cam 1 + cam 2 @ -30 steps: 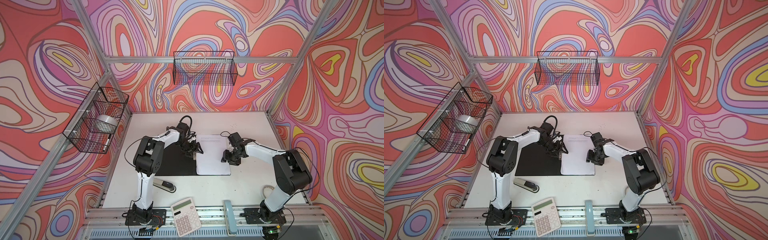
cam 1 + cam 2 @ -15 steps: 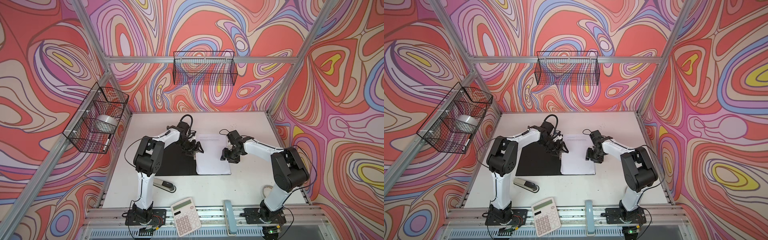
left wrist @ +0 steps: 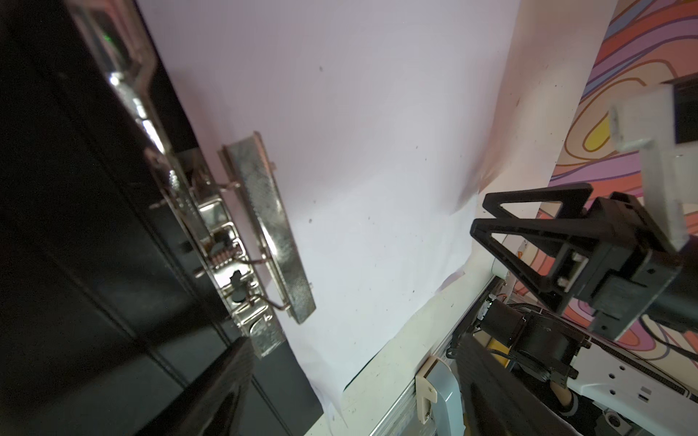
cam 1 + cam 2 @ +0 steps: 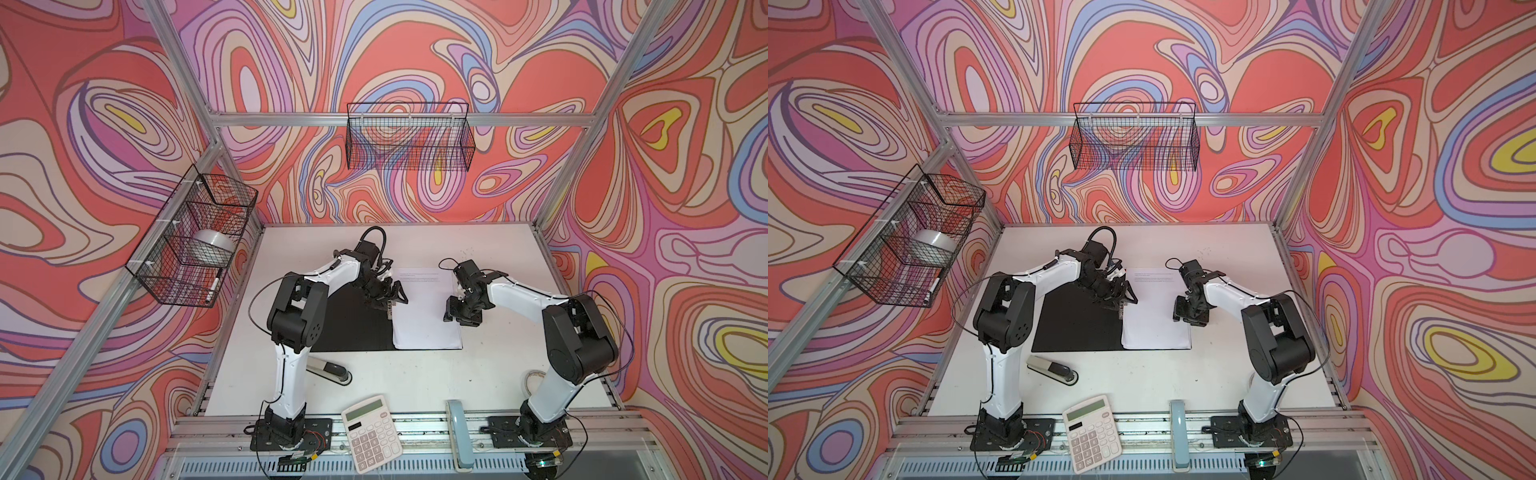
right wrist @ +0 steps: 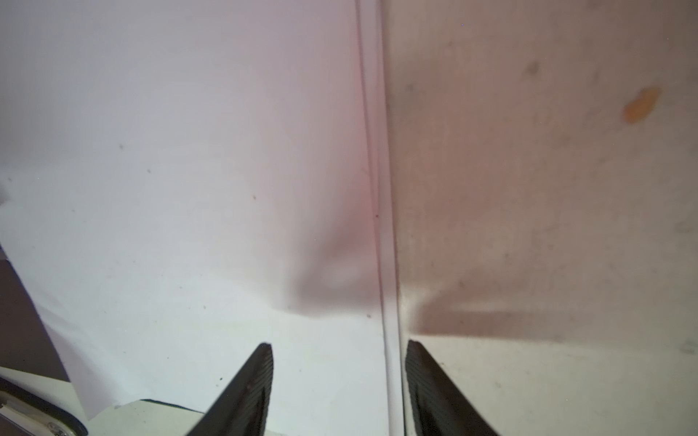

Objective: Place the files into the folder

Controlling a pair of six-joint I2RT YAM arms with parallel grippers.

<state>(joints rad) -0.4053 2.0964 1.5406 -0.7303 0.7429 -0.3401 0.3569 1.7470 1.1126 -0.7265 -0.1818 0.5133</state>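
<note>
The folder (image 4: 353, 328) (image 4: 1077, 322) lies open and flat on the table, black inside up. The files (image 4: 424, 316) (image 4: 1154, 320) are white sheets lying on its right half, with text lines at the far end. My left gripper (image 4: 390, 297) (image 4: 1121, 297) (image 3: 353, 341) hangs open over the spine by the metal clip (image 3: 264, 226), whose bar lies over the sheets' left edge. My right gripper (image 4: 455, 309) (image 4: 1185, 309) (image 5: 338, 343) is open and straddles the files' right edge (image 5: 381, 226), one finger over paper and one over the table.
A stapler (image 4: 328, 370), a calculator (image 4: 372, 432) and a blue-grey bar (image 4: 459, 432) lie near the front rail. A tape ring (image 4: 534, 376) sits by the right arm's base. Wire baskets hang on the left wall (image 4: 191, 245) and back wall (image 4: 409, 137).
My right gripper has shifted slightly to the back along the sheets' right edge. The left arm has stayed put.
</note>
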